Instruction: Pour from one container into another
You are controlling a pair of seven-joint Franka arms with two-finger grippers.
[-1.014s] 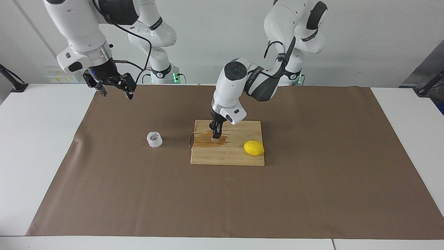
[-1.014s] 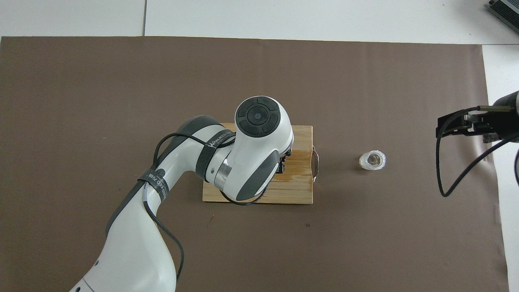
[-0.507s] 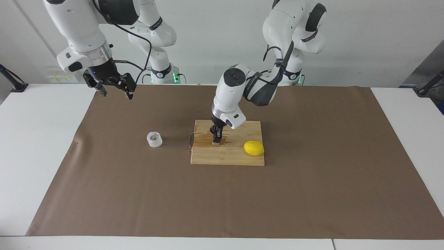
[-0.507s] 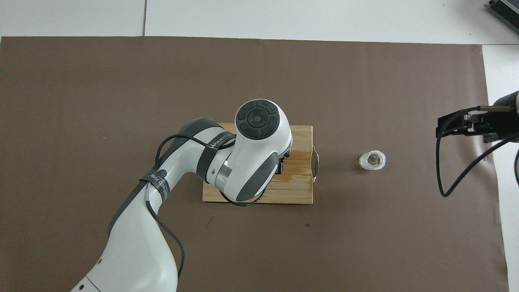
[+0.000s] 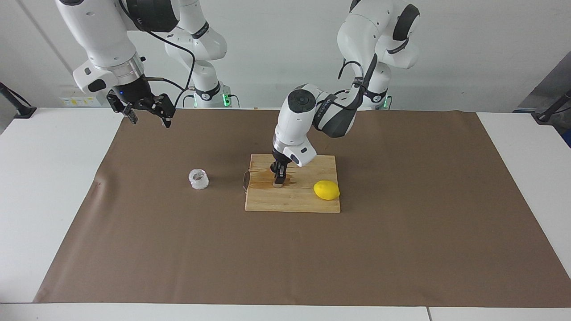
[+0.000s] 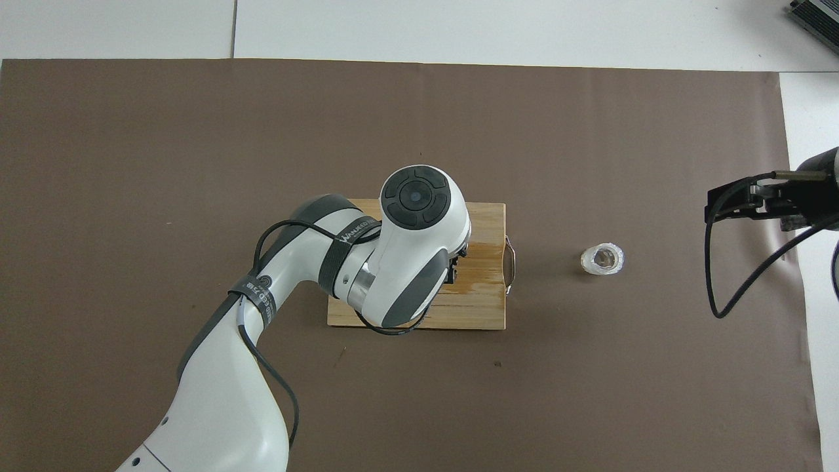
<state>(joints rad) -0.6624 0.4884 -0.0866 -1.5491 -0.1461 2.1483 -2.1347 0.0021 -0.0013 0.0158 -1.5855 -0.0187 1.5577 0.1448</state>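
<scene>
Facing view, frame bottom upward.
- brown mat (image 5: 401, 245) fills lower frame.
- lemon (image 5: 326, 190) on cutting board (image 5: 308, 203), frame centre, at left arm's end of board.
- jigger (image 5: 277, 184) upright on board, on darker wet-looking patch.
- left gripper (image 5: 278, 180) straight down on jigger; gripping or letting go: cannot tell.
- clear ribbed cup (image 5: 198, 179) on mat, mid-height, well apart from board, toward right arm's end.
- right gripper (image 5: 150, 120) upper frame, raised over mat edge, jaws spread, empty, waiting.

Judgement: step = settling jigger. Keep it vertical, move straight up or down only, no sideways drag: wet wood may let it slide or tip.

White table (image 5: 53, 187); brown mat (image 5: 401, 232); mat bears cutting board (image 5: 308, 203), clear cup (image 5: 198, 179).
</scene>
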